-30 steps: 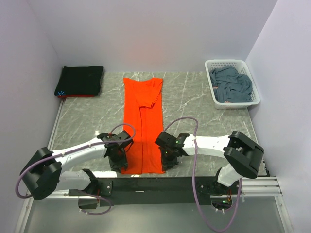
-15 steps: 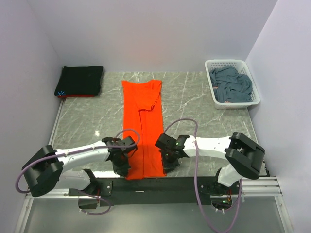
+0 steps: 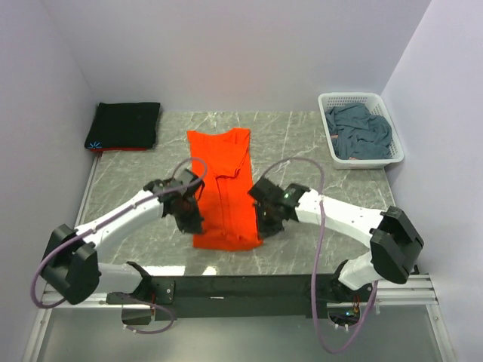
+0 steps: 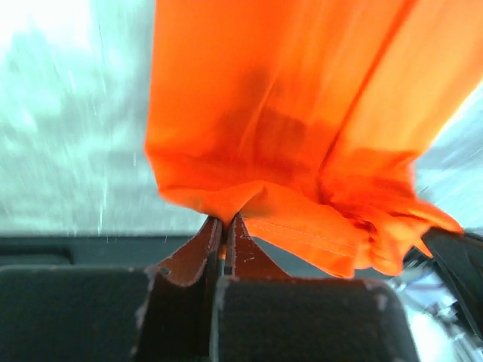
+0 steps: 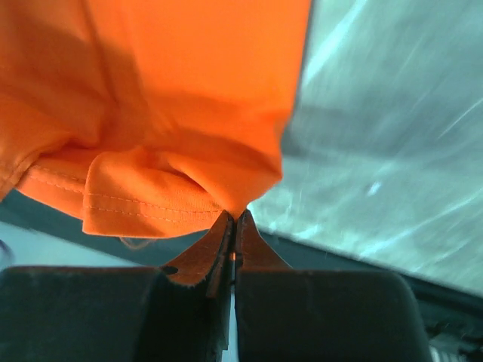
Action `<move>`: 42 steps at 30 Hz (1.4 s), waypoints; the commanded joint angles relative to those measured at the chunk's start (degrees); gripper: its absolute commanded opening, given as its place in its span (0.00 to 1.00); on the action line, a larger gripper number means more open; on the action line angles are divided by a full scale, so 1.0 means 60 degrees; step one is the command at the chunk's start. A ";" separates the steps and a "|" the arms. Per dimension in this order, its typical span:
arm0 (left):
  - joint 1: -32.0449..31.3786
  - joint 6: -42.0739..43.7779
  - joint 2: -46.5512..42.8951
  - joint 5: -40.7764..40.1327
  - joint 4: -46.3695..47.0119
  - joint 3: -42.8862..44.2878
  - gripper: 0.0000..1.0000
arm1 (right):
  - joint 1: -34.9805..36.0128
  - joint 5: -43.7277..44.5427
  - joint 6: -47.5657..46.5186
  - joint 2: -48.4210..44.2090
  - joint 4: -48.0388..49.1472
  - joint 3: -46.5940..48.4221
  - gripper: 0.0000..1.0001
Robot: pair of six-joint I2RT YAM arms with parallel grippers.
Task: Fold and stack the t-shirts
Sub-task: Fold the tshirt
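Note:
The orange t-shirt (image 3: 223, 181) lies lengthwise in the middle of the table, its near end lifted and doubled back over itself. My left gripper (image 3: 191, 219) is shut on the hem's left corner (image 4: 219, 207). My right gripper (image 3: 266, 224) is shut on the right corner (image 5: 240, 205). Both wrist views show orange cloth pinched between closed tips and hanging above the marble. A black t-shirt (image 3: 126, 125) with a small light-blue mark lies folded at the far left. A blue-grey t-shirt (image 3: 360, 133) sits crumpled in the basket.
The white lattice basket (image 3: 327, 105) stands at the far right corner. A red edge shows under the black shirt. Walls close in on the left, back and right. The black base rail (image 3: 249, 286) runs along the near edge.
The left gripper has closed on the hem. Both grippers have lifted the shirt's near end and carried it away from the near edge toward the far side, shortening the shirt's visible length.

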 commanded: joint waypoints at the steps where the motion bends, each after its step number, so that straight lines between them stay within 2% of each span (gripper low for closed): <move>1: 0.0761 0.1426 0.0533 -0.0792 -0.0160 0.0958 0.01 | -0.0763 0.1090 -0.0900 0.0297 -0.0217 0.1051 0.00; 4: 0.1245 0.1823 0.1002 -0.1170 0.0147 0.1573 0.01 | -0.1305 0.1340 -0.1383 0.0839 -0.0056 0.1886 0.00; 11: 0.1905 0.2350 0.1691 -0.1817 0.1274 0.1956 0.01 | -0.1702 0.1926 -0.1999 0.1924 0.0164 0.3323 0.00; 19: 0.2257 0.2863 0.2263 -0.2139 0.2592 0.2058 0.01 | -0.2126 0.2103 -0.2249 0.2349 0.0750 0.3427 0.00; 42: 0.2989 0.3361 0.3581 -0.2330 0.3794 0.2615 0.01 | -0.2800 0.2439 -0.2659 0.3667 0.1922 0.4247 0.00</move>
